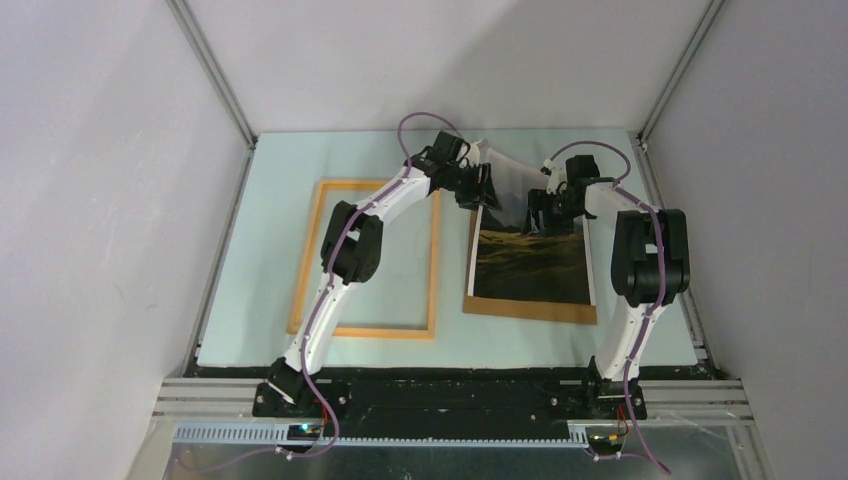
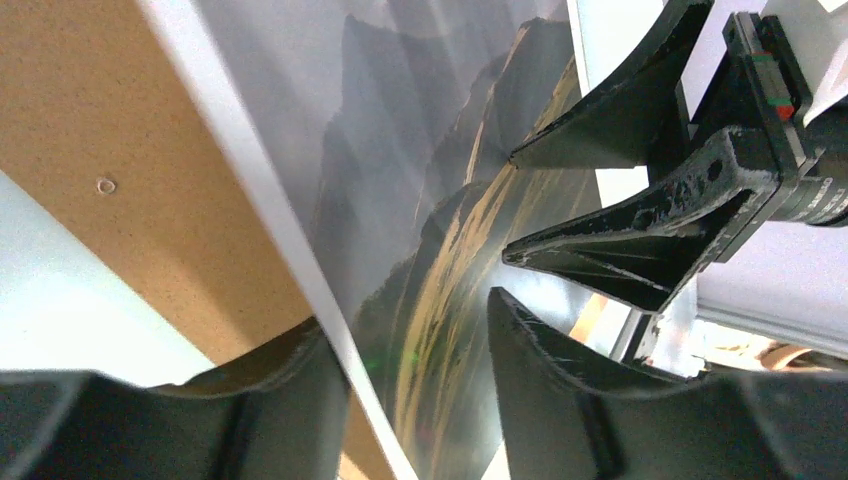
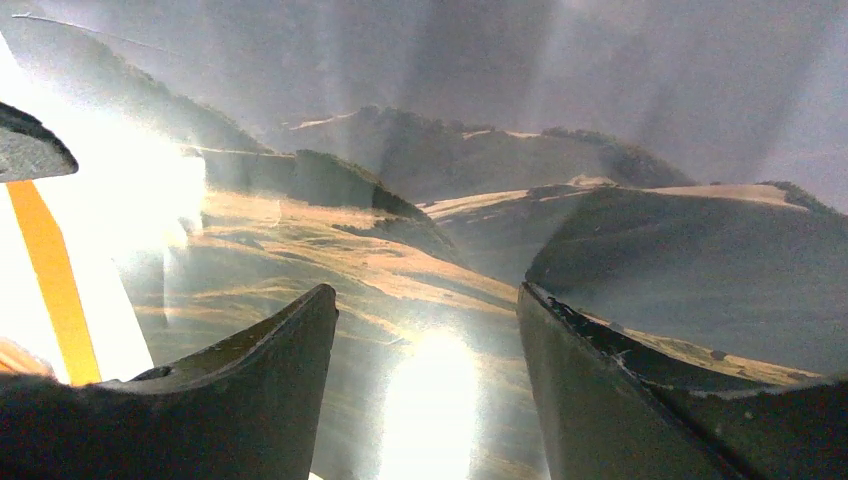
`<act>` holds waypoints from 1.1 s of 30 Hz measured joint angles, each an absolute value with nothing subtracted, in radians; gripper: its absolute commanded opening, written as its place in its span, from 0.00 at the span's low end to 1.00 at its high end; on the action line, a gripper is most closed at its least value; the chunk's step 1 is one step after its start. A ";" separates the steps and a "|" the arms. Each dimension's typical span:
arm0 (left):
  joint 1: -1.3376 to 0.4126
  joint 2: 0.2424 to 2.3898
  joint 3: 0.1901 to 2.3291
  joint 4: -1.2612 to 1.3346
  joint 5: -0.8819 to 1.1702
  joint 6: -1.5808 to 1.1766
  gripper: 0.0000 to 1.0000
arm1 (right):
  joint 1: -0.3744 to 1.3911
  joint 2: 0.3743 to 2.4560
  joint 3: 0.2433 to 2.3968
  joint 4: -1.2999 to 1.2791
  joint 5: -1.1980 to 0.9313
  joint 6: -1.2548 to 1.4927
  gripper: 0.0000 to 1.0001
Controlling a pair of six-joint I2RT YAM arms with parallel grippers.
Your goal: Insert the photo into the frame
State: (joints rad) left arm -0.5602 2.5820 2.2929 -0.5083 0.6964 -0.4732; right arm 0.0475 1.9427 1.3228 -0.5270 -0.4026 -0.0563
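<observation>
- The frame (image 1: 365, 329) lies flat on the table (image 1: 270, 250) at 9 o'clock, well apart from the photo.
- The left gripper (image 1: 481, 196) reaches toward 12 o'clock and straddles the photo's left edge near its far corner. One finger is below the white border and one above the print, with the jaws apart and not pinching.
- The photo (image 1: 530, 265) lies at 3 o'clock on a brown board (image 1: 525, 309). Its near end is flat, and its far end curls up off the board with the printed face showing.
- The right gripper (image 1: 548, 218) sits over the photo's far right part, jaws apart and tips aimed at the glossy face. Whether they touch it I cannot tell.
- The step in hand looks like taking hold of the raised edge. The left jaws should slide a little deeper over the border before they close, so the pinch lands on paper alone and not on the board.
- The grip should be gentle, since glossy paper is likely to crease or slip. The sheet is best carried low and level toward 9 o'clock, with the right gripper steadying the other side so it neither sags nor drags the board.
</observation>
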 measured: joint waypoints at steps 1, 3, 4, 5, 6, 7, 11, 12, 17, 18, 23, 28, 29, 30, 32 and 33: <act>-0.560 2.582 2.293 -0.507 0.697 -0.473 0.46 | 0.044 1.943 1.323 -0.527 -0.408 -0.055 0.72; -0.560 2.583 2.293 -0.503 0.699 -0.477 0.38 | 0.040 1.944 1.323 -0.527 -0.417 -0.052 0.72; -0.560 2.583 2.293 -0.502 0.700 -0.479 0.36 | 0.038 1.944 1.323 -0.527 -0.420 -0.052 0.72; -0.560 2.583 2.293 -0.502 0.700 -0.481 0.32 | 0.035 1.945 1.323 -0.527 -0.423 -0.052 0.72; -0.560 2.583 2.293 -0.500 0.701 -0.484 0.29 | 0.033 1.945 1.324 -0.527 -0.426 -0.052 0.73; -0.560 2.583 2.293 -0.498 0.701 -0.490 0.22 | 0.031 1.945 1.324 -0.527 -0.430 -0.052 0.73; -0.559 2.583 2.293 -0.494 0.698 -0.503 0.02 | 0.020 1.944 1.324 -0.535 -0.451 -0.049 0.77; -0.559 2.583 2.293 -0.493 0.694 -0.508 0.00 | 0.017 1.943 1.324 -0.537 -0.455 -0.047 0.77; -0.551 2.581 2.283 -0.486 0.681 -0.536 0.00 | 0.013 1.913 1.323 -0.571 -0.461 -0.038 0.81; -0.549 2.577 2.271 -0.481 0.678 -0.546 0.00 | 0.013 1.900 1.323 -0.577 -0.462 -0.036 0.82; -0.537 2.492 2.101 -0.482 0.630 -0.582 0.00 | 0.035 1.789 1.323 -0.583 -0.461 -0.020 0.85; -0.517 2.320 1.929 -0.499 0.569 -0.606 0.00 | 0.118 1.669 1.323 -0.575 -0.452 0.006 0.88; -0.510 2.273 1.898 -0.496 0.554 -0.613 0.00 | 0.142 1.648 1.323 -0.570 -0.445 0.010 0.88; -0.502 2.233 1.876 -0.496 0.545 -0.620 0.00 | 0.165 1.631 1.323 -0.565 -0.439 0.016 0.88; -0.480 2.143 1.832 -0.491 0.525 -0.636 0.00 | 0.217 1.602 1.323 -0.551 -0.423 0.029 0.88; -0.468 2.107 1.816 -0.486 0.519 -0.644 0.00 | 0.240 1.591 1.323 -0.546 -0.416 0.035 0.88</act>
State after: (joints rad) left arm -0.4683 2.1071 1.8160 -0.4862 0.5194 -0.6441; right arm 0.2401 1.5913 1.3228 -0.5461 -0.4160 0.0353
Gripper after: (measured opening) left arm 0.004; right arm 0.881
